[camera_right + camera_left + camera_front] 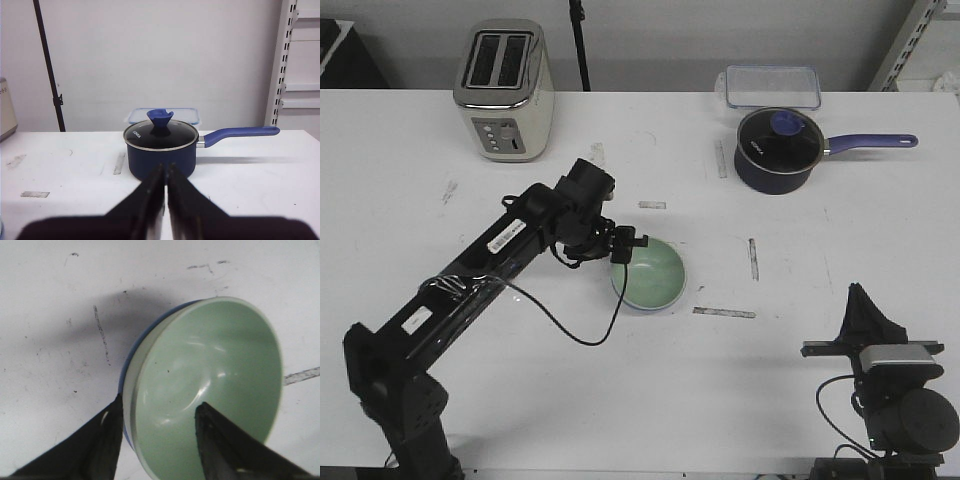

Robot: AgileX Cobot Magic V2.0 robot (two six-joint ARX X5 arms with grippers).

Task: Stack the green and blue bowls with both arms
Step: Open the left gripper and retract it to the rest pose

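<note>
Green bowl (210, 390) nested in blue bowl (131, 355) mid-desk; left gripper (160, 440) straddling rim, unclenched. Right gripper (165, 195) pinched empty, 5 o'clock. Next, prob: lift clear.

Looks like a robotics lab staged with kitchen props. White surface (620, 400) is scuffed and carries strips of tape, with bare white walls behind. Slotted metal shelving upright (286, 60) at the right, black pole (50, 65) at the back. Kitchen items: toaster (505, 90), navy saucepan (778, 150) with glass lid, clear plastic container (772, 87). Two black robot arms are mounted at the near edge.
</note>
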